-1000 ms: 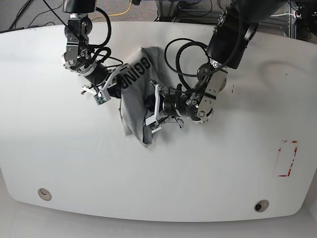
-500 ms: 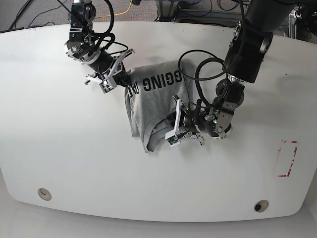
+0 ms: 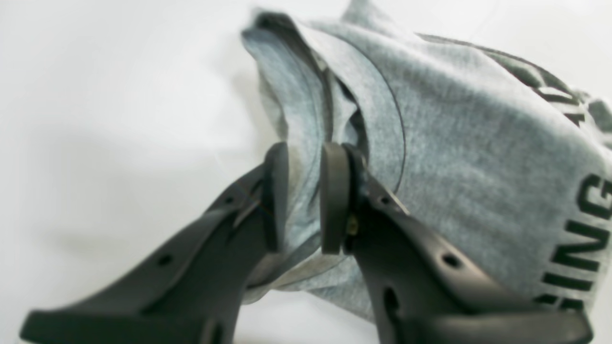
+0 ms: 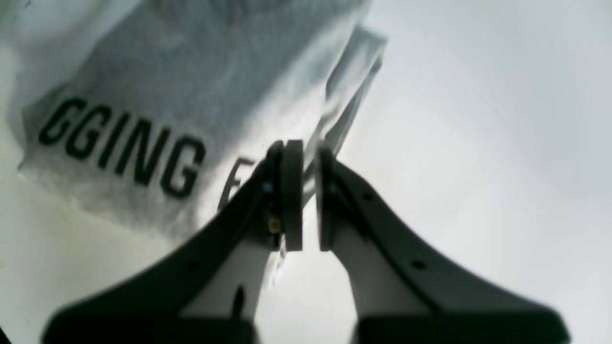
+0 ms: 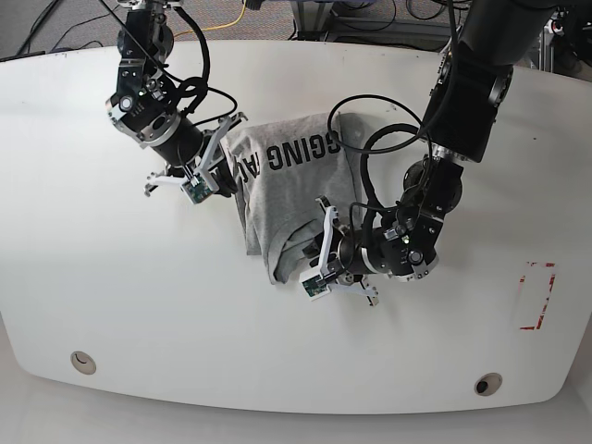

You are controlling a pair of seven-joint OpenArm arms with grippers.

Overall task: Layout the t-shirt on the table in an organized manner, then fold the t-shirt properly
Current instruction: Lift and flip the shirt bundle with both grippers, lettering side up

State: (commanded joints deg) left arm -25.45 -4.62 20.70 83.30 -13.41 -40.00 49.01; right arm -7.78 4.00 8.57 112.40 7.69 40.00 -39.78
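The grey t-shirt [image 5: 291,190] lies crumpled and partly spread mid-table, its black lettering facing up. My right gripper [image 5: 228,169] is just above the shirt's upper left edge. In the right wrist view that gripper [image 4: 308,160] is slightly open above a thin fold of the t-shirt [image 4: 158,81] beside the letters. My left gripper [image 5: 313,250] is at the shirt's lower edge. In the left wrist view it [image 3: 305,157] is partly open above a bunched fold of the t-shirt [image 3: 459,157]. The white table [image 5: 139,296] lies under everything.
A red dashed rectangle mark [image 5: 536,296] is at the table's right side. Two round grommet holes [image 5: 83,362] [image 5: 487,383] sit near the front edge. Black cables loop over the left arm [image 5: 462,92] beside the shirt. Cables and floor lie beyond the far edge.
The arms have drawn apart and the bunched shirt has spread out, its lettering now facing up. Over the last half second both grippers shifted slightly down and left, letting go of the fabric.
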